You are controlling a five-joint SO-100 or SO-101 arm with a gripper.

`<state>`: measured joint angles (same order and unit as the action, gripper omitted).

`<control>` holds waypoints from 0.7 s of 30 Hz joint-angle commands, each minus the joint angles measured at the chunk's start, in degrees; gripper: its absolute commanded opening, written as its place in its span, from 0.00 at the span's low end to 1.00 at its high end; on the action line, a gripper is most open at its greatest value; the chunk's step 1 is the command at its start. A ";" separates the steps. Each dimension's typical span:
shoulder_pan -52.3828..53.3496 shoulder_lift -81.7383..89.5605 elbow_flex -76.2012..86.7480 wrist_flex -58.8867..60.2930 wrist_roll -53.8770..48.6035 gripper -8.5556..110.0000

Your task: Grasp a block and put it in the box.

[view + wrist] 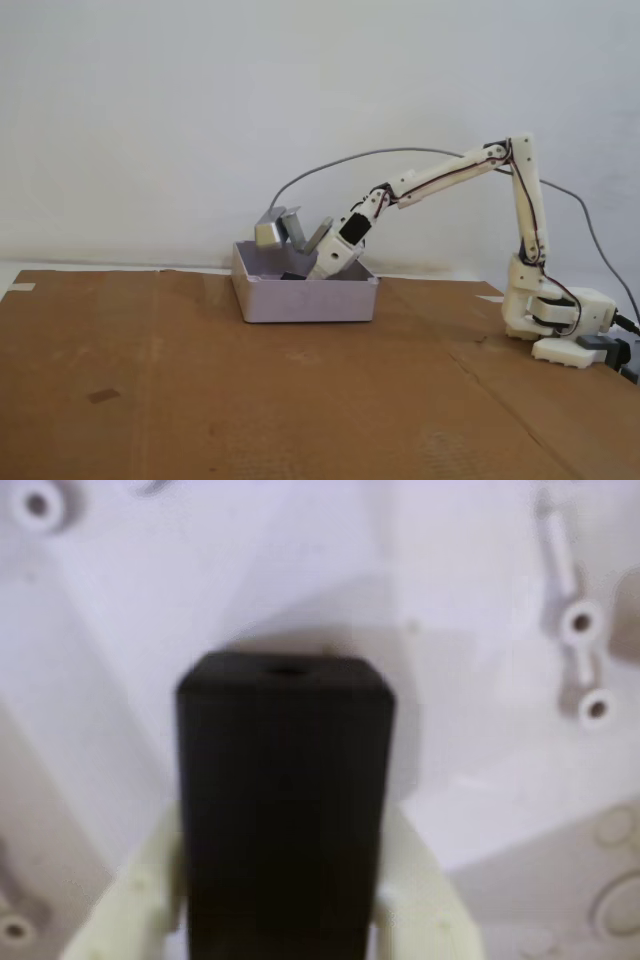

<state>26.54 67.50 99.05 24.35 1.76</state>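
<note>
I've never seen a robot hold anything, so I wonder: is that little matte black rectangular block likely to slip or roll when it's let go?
Probably neither. The matte black rectangular block has flat faces and squared edges, so it should not roll. Its dull surface looks grippy rather than slick between the cream pincer fingers. It keeps its shape, so it seems stiff, and likely settles flat in the pale lilac-grey plastic box.

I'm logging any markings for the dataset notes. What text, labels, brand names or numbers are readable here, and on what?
None: no readable text in either view.
The block, the box, the arm and the cardboard sheet carry no legible lettering; the box floor shows only moulded bosses, no characters.
</note>
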 commanded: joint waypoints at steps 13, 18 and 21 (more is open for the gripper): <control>-1.05 4.31 -2.46 -2.46 0.00 0.33; -1.14 5.19 -2.46 -2.46 0.00 0.38; -1.14 5.45 -2.46 -2.46 0.00 0.40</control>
<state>26.54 67.50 99.05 24.35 2.29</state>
